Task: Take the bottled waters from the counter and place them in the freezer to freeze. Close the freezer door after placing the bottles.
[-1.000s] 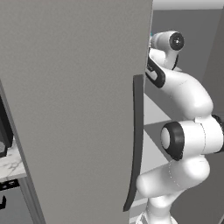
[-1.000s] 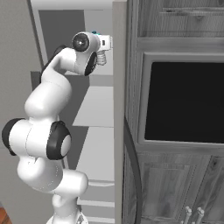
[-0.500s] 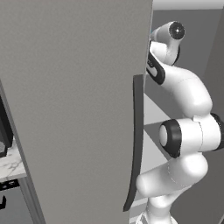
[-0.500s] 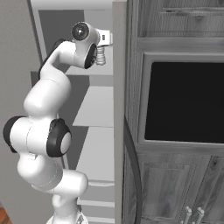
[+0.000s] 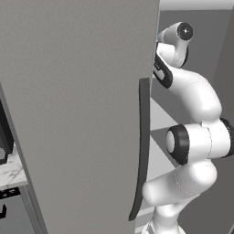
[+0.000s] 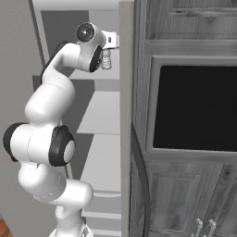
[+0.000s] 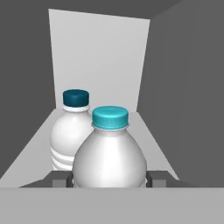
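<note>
Bottle held upright inside freezer.
Jaws pinch the near bottled water (image 7: 109, 151), cap up, axis vertical; second bottle (image 7: 72, 131) stands upright just beyond.

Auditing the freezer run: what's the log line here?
hand: shut on near water bottle | second water bottle: behind, on freezer shelf | freezer door: open

Near bottle (image 7: 109, 155): smooth pale plastic, cloudy, soft sheen; teal cap finely ribbed. Far bottle (image 7: 70, 135): same plastic, ribbed low on the body, darker cap. Freezer (image 7: 98, 65) walls: matt grey. Freezer door (image 5: 73, 105): matt light grey, faintly grainy; handle dark, smooth. Oven window (image 6: 196, 109): glossy black. Cabinets (image 6: 185, 199): grey wood grain. Counter (image 5: 11, 171): veined white marble.
</note>
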